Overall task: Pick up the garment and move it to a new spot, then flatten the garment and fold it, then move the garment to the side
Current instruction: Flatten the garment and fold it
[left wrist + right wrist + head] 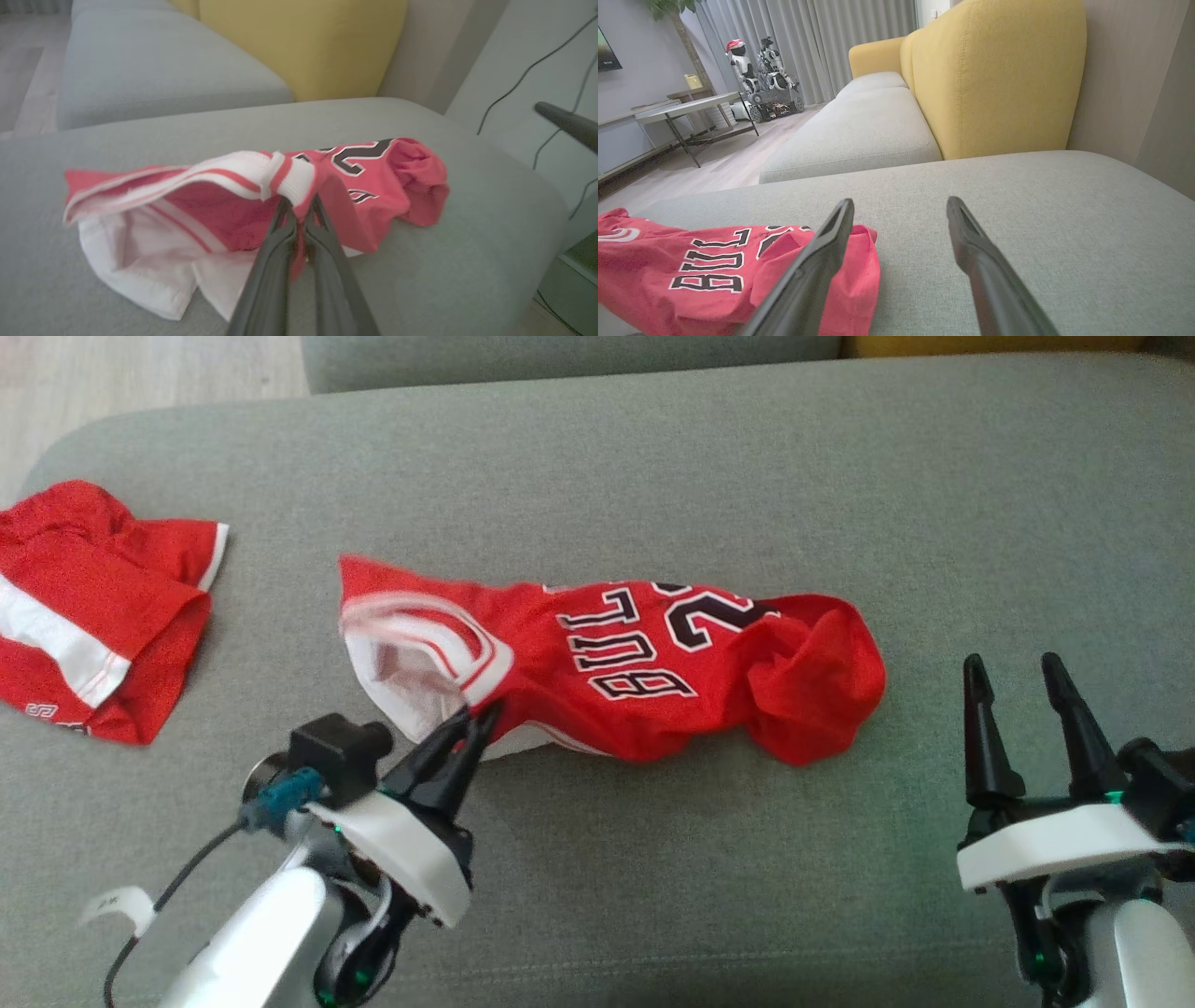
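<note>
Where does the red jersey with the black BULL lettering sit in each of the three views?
Head view: jersey at centre, left gripper pinching its white-trimmed end.
Left wrist view: jersey at centre, clamped by the left gripper.
Right wrist view: jersey in the lower left corner.
Shared landmark: yellow backrest beyond the grey cushion.

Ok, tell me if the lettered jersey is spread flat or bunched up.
Bunched up: the jersey lies crumpled on the cushion, one end wadded into folds, the left tool pinching its white-trimmed edge.
</note>
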### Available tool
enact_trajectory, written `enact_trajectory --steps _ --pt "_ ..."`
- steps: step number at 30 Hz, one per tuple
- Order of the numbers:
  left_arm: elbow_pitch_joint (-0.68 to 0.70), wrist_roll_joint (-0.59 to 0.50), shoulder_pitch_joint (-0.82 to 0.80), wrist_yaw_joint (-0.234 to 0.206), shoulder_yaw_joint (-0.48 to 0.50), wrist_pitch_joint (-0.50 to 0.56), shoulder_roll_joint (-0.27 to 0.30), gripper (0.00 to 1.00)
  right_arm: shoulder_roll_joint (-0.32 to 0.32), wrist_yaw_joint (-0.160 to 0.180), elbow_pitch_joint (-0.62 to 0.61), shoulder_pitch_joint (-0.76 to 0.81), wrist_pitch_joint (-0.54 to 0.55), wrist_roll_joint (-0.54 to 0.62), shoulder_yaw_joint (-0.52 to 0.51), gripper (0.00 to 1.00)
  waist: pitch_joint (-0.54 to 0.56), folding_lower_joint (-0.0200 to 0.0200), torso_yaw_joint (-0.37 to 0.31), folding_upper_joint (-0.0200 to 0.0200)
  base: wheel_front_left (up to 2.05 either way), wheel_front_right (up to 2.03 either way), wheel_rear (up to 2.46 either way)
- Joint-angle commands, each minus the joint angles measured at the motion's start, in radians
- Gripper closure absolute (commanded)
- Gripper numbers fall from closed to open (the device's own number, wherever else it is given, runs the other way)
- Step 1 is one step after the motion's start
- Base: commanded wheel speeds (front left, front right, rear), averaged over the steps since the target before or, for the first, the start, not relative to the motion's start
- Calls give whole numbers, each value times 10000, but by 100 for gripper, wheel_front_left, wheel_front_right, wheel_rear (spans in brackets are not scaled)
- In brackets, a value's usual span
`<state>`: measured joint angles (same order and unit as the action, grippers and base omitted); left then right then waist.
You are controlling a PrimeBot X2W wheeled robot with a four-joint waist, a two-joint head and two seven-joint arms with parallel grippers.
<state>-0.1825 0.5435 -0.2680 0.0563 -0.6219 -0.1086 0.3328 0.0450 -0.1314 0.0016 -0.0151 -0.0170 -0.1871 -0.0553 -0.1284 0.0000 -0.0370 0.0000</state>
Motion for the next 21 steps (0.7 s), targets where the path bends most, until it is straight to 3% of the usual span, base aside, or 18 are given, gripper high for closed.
enact_trajectory --steps 1,8,12,16,21 --pt "487 -69 -277 -55 334 18 288 100 52 7 -312 -238 -96 -80 181 0 69 0 57 0 0 0 0" --pt "3871 -444 -47 -631 324 1050 1001 100 52 7 -296 -248 -195 -215 104 0 190 0 36 0 0 0 0" --pt "4719 -314 -172 -849 678 1618 1402 100 52 7 -295 -261 -264 -307 133 0 103 0 -127 0 0 0 0" --pt "4199 104 -716 -790 1217 1937 1654 100 52 7 -316 -362 -339 -378 208 0 -154 0 -381 0 0 0 0" --pt "1930 667 -1784 -295 1677 1870 1622 100 52 7 -293 -662 -435 -437 497 0 -638 0 -889 0 0 0 0"
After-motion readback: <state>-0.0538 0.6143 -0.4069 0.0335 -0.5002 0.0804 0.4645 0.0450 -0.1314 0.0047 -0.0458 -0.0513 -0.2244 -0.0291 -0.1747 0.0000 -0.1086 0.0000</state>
